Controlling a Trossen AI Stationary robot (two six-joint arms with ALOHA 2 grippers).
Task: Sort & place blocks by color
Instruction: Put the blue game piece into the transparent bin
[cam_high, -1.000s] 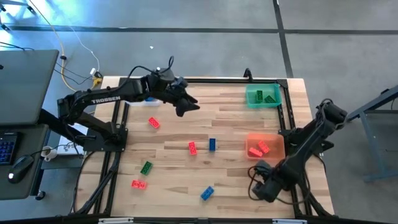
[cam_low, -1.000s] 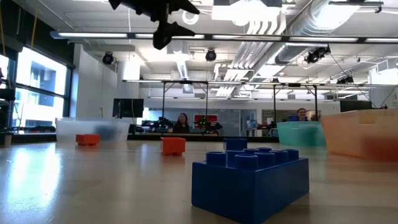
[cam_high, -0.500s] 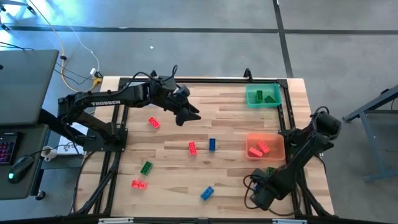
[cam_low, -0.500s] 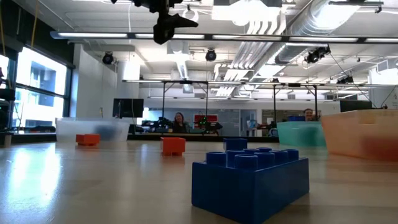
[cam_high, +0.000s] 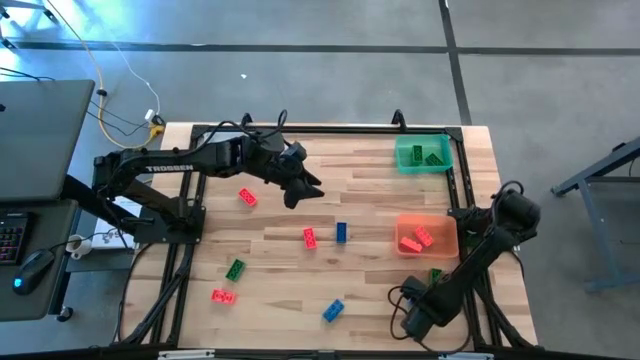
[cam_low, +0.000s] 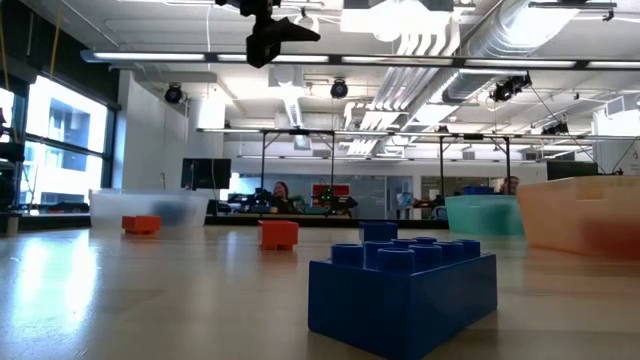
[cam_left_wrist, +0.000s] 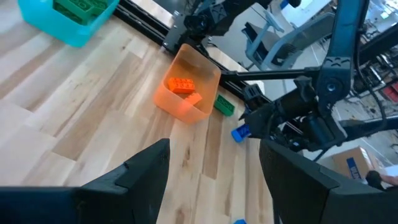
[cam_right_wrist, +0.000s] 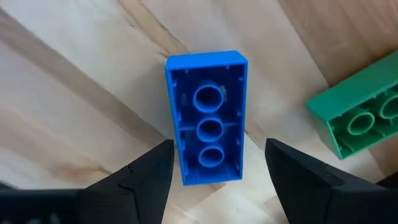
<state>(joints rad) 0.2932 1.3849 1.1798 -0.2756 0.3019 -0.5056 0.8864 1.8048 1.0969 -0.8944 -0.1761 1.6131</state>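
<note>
Right wrist view shows our right gripper (cam_right_wrist: 214, 163), jaws wide and empty, straddling an upturned blue brick (cam_right_wrist: 207, 117): light, rigid, slippery; we'd pinch its long sides.

Green block (cam_right_wrist: 364, 121) cut off at my right wrist frame edge. Orange bin (cam_low: 590, 215) cropped and blurred in low view. Clear bin (cam_high: 240, 158) mostly hidden under left arm.

Two bins (cam_high: 423, 155) (cam_high: 427, 236) are set along the table's (cam_high: 370, 290) right side, one behind the other, with blocks inside each. Loose blocks (cam_high: 310, 237) (cam_high: 341, 232) (cam_high: 234, 268) are scattered over the table's middle and left front.
</note>
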